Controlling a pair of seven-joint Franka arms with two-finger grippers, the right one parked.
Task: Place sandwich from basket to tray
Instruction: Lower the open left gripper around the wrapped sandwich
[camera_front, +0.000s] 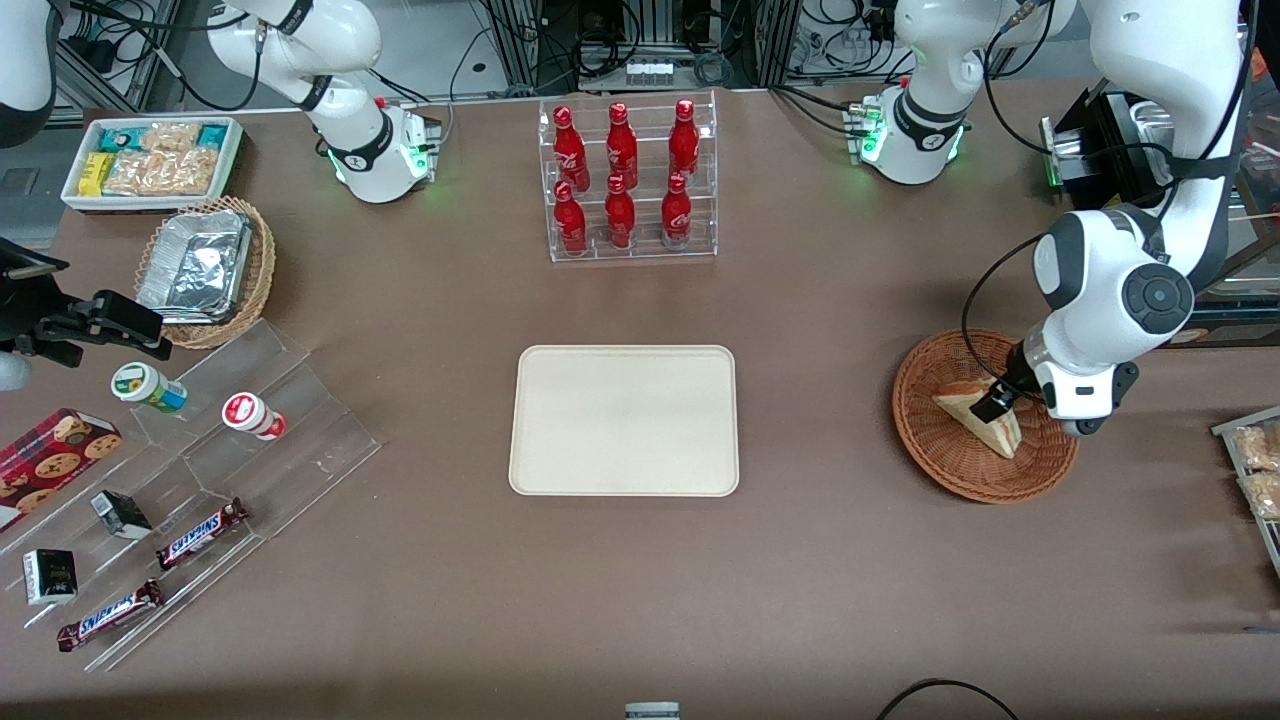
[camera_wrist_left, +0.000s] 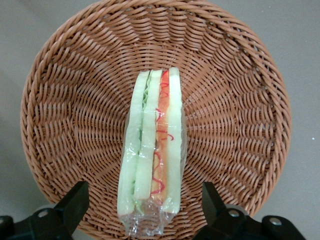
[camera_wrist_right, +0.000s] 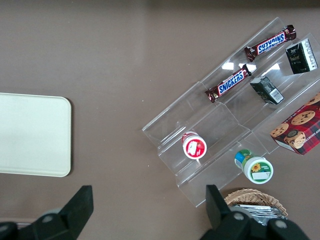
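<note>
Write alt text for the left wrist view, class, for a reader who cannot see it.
A plastic-wrapped sandwich stands on edge in the middle of a round reddish-brown wicker basket, its white bread, green and red-orange filling facing the camera. The left arm's tool hangs above it, open, one black finger on each side of the sandwich, neither touching it.

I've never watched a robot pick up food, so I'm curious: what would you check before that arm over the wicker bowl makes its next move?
1. Sandwich in the basket: ok, it stands on edge, wrapped in clear film.
2. Gripper over the sandwich: ok, low above the basket.
3. Fingers open and straddling the sandwich: ok, one on each side, apart from the bread.
4. Sandwich gripped: not ok, not yet.
5. Tray free to receive it: ok, nothing lies on it.
6. Way from basket to tray: ok, only bare table between them.
</note>
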